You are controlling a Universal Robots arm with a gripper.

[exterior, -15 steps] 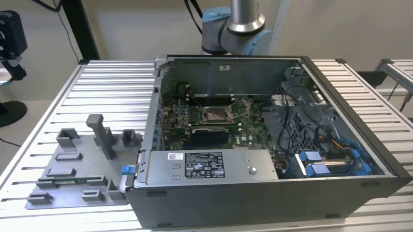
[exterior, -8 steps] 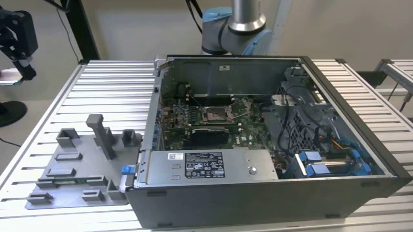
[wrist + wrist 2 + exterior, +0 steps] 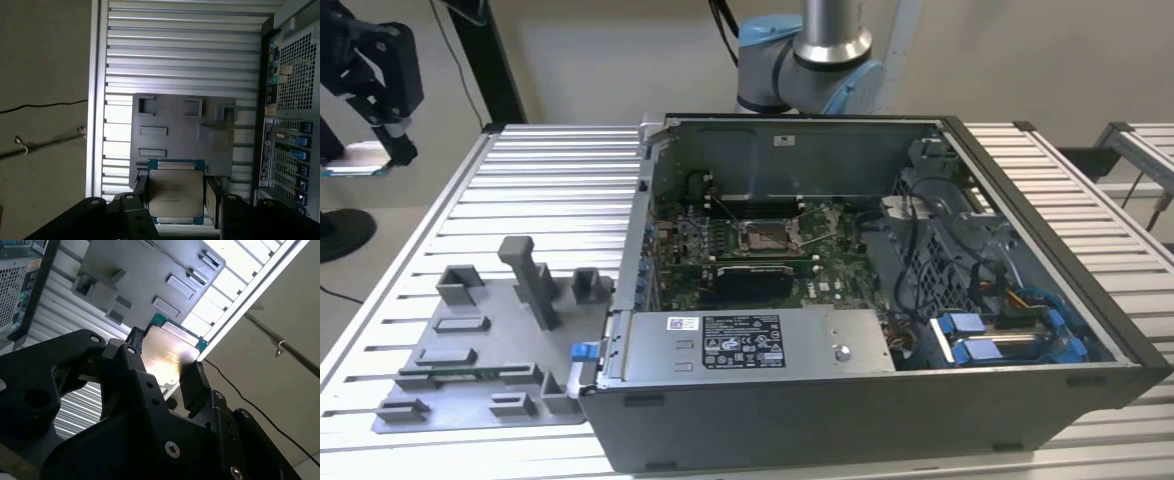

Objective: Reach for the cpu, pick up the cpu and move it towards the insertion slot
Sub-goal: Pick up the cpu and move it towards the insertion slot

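Two fingers pinch the cpu on opposite edges, so my gripper is clenched on it, silvery top facing the first wrist view. I hold it in the air, clear of the grey fixture plate. In the exterior view the insertion slot lies around 4 o'clock from the gripper, well apart, down inside the computer case. Cpu is square, so no long axis.
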